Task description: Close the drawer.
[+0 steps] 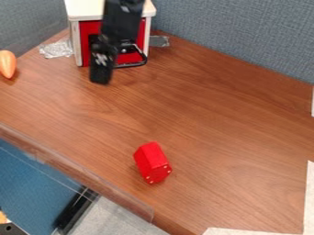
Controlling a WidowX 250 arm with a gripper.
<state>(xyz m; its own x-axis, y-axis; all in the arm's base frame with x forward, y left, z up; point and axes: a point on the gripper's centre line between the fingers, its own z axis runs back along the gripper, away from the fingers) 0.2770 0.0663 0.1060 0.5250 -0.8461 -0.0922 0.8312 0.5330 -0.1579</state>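
At the upper left, the black gripper point(102, 66) hangs just in front of a small white cabinet point(76, 34), over the left part of its front. The red drawer point(130, 58) has a black handle point(136, 63) at the right of the gripper. The arm covers the middle of the drawer front. The red front looks about level with the white side frames; whether it stands slightly out, I cannot tell. Any contact between gripper and drawer is hidden.
A red block point(153, 162) lies on the brown wooden table point(215, 137), near its front edge. An orange object point(7, 64) sits at the far left. Crumpled foil point(56, 48) lies beside the cabinet. Blue-grey panels point(245, 36) stand along the back.
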